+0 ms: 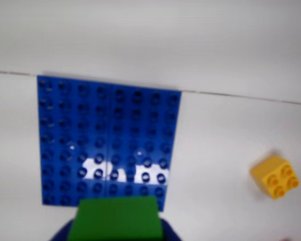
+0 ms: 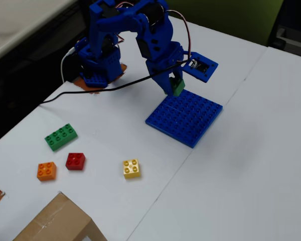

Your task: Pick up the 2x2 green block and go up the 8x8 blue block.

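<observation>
— So, holding anything up there?

— Yes. Gripper (image 2: 176,88) shut tight on the 2x2 green block (image 2: 178,87), up in the air, off the table (image 2: 251,165). Hangs right over the near-arm edge of the 8x8 blue block (image 2: 184,118) in the fixed view. Not touching it yet, by the look of it.

— Why held so high?

— Probably to clear the bumps on top. Needs to come down straight so the bumps fit in.

— And from the wrist view?

— Green block (image 1: 116,219) fills the bottom middle. Blue plate (image 1: 105,140) lies flat just past it, whole top bare. Bright shine on a few bumps, nothing sitting on them.

— Any room to move?

— Lots. Whole plate free to land on. Better to go a bit further in, away from the edge, so no tipping off the side.

— Anything in the way?

— Not really. Yellow brick (image 2: 131,168) well apart, down on the table. Red brick (image 2: 75,161), orange brick (image 2: 46,171) and long green brick (image 2: 60,136) far off to the left in the fixed view. Cardboard box (image 2: 55,223) at the bottom corner, far too. Black cable (image 2: 115,86) runs across in front of the gripper, then off to the left.

— Next, then?

— Likely a small push forward, then slow down onto the bumps.
</observation>
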